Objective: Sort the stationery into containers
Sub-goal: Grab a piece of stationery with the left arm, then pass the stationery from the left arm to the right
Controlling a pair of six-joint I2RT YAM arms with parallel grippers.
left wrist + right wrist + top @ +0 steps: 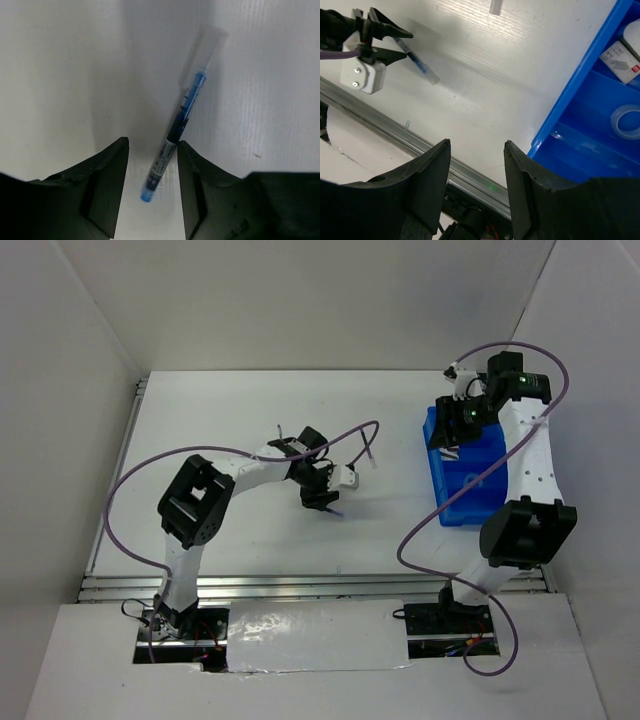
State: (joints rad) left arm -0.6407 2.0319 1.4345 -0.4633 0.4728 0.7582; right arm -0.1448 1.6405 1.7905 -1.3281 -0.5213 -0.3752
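1. Left gripper [152, 150] is down at the table [60, 75], jaws at a middling gap with the pen [186, 110] between them. It's not clamped yet: one finger [192, 165] looks to be touching the barrel, the other is apart from it.
2. Pen lies flat, slanted across the gap, with the clear cap pointing out ahead of the fingers and the blue tail back between them.
3. I'd squeeze slow. The touching finger will push the pen sideways until the other one catches it, and a fast close could roll it out.
4. The grip lands near the tail, so expect the cap end to droop. Lift straight up and keep it gentle.
5. Right gripper [477, 150] hangs half open and empty by the bin [585, 85] edge, tape ring [627, 122] already inside — mind that arm when carrying over.
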